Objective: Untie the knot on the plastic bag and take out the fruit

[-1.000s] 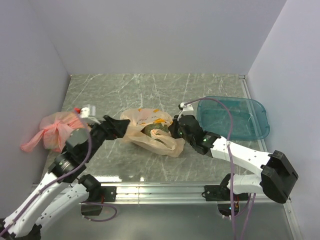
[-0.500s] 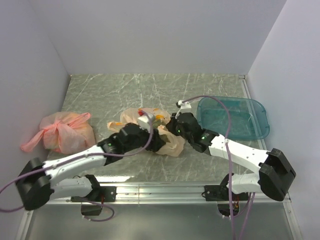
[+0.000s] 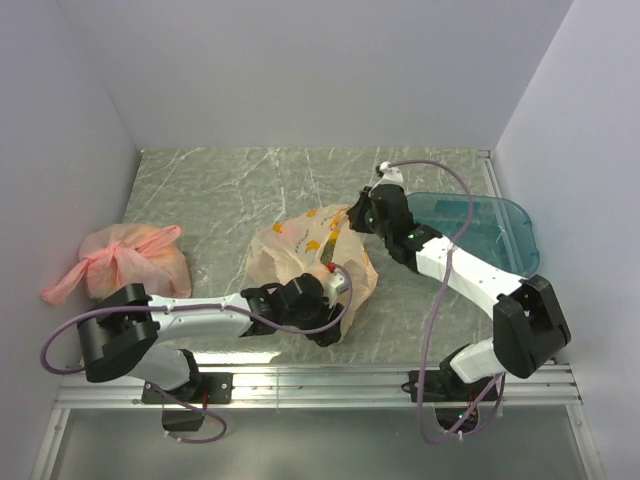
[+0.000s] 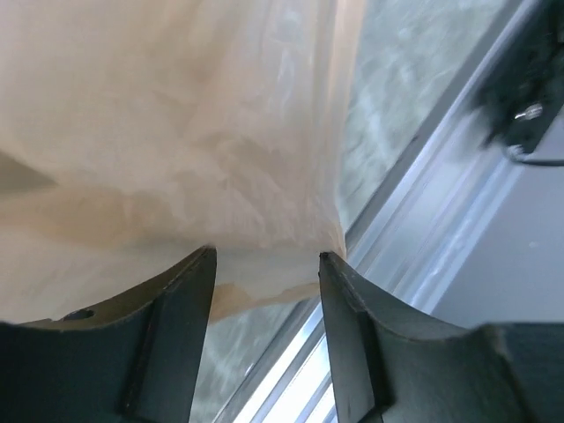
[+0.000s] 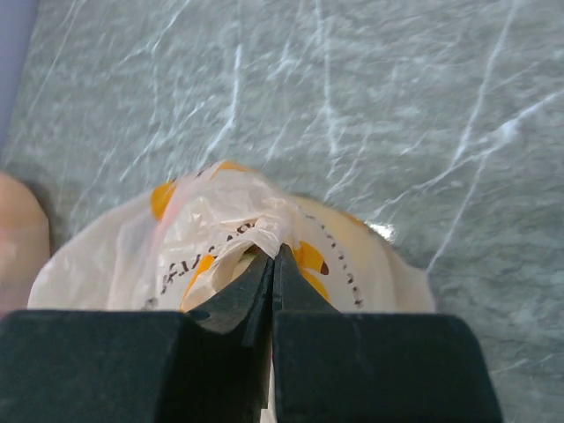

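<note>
Your plastic bag (image 3: 300, 250) sits near the middle of the table (image 3: 220, 195), bulging and crinkled, with its orange printed marks facing up. From the right wrist view, the bag (image 5: 352, 256) rises to a bunched twist (image 5: 263, 231) of film at its top. You cannot tell whether that twist is the tied part itself. What is inside does not show clearly through the film.

Your right gripper (image 5: 271, 254) is clenched on that twist, with the jaws pressed together and only a sliver of film between them. In the top view, the right gripper (image 3: 353, 222) is at the bag's far right upper edge, and its arm reaches in from the right.

Your left gripper (image 3: 322, 296) lies low against the near side of the bag, with its arm stretched almost flat along the front of the table. In the left wrist view, the left gripper (image 4: 264, 260) is released. Its fingers (image 4: 181, 326) stand apart, and the pale film hangs down to the tips and spans the gap between them. The metal rail (image 4: 414, 220) at the table's near edge runs just beyond the film.

A teal tray (image 3: 505, 215) rests on the table just to the right of the right gripper. A pink bag (image 3: 130, 262) with a tied top lies well apart at the left side.
</note>
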Available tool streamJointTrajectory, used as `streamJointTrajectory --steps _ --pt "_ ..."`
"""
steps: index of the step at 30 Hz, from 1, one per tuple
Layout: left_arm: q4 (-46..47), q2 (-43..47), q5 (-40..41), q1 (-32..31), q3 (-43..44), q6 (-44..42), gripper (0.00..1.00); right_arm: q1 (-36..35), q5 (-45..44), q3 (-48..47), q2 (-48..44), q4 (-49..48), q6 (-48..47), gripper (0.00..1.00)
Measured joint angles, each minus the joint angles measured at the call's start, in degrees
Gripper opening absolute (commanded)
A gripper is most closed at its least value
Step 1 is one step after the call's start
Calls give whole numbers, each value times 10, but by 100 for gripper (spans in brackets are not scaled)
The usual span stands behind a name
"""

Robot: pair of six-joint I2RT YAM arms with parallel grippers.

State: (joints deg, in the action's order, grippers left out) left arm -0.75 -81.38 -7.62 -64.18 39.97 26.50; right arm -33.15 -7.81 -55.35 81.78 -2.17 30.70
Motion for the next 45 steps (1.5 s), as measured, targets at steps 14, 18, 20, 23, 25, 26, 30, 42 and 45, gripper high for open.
streamJointTrajectory --steps 14,18,20,23,25,26,30,42,45 --pt "-55 157 110 0 -39 53 93 41 101 2 -24 21 -6 56" --pt "-55 214 150 0 -23 65 96 14 91 2 -94 49 -24 62" --pt "-55 230 174 0 -12 72 95 -8 75 2 -122 64 -28 62" --pt "-55 235 219 0 -2 78 93 -51 40 3 -140 80 -31 62" --pt "-56 234 248 0 -1 82 93 -79 16 11 -137 87 -30 58" --pt "-56 232 267 0 -1 85 93 -89 8 16 -134 90 -26 56" --pt "-47 219 349 7 -4 104 94 -109 -28 72 -115 91 0 45" --pt "-103 187 448 123 -67 202 94 -74 -79 232 -151 121 65 45" --pt "-100 199 430 123 -72 199 96 -81 -72 222 -178 124 43 46"
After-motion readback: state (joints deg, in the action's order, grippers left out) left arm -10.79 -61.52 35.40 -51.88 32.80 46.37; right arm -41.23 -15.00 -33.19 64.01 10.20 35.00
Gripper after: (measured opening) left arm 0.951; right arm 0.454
